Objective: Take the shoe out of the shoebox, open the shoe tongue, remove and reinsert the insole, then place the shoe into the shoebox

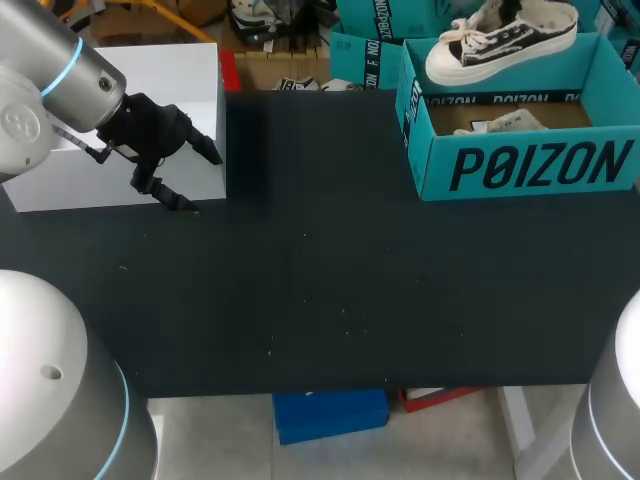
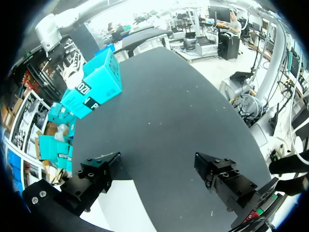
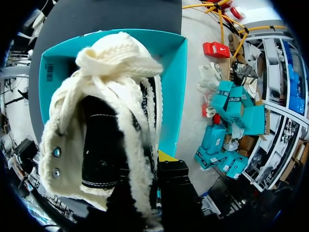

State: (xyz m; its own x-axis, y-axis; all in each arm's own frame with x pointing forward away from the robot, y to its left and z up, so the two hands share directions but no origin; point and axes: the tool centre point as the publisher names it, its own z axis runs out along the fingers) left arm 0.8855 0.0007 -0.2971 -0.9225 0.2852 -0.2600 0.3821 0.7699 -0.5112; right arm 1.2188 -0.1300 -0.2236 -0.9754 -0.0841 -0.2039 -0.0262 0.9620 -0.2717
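1 shoe hangs in right gripper over 1 shoebox.

This is looking like a robotics lab: my left arm and right arm (big grey industrial ones) are standing at a black worktop, with a teal shoebox sitting at its far right corner.

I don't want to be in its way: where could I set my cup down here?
The wide black tabletop between the white box and the teal shoebox is bare, to the near edge. Crowded: the left gripper by the white box, the shoe over the shoebox.
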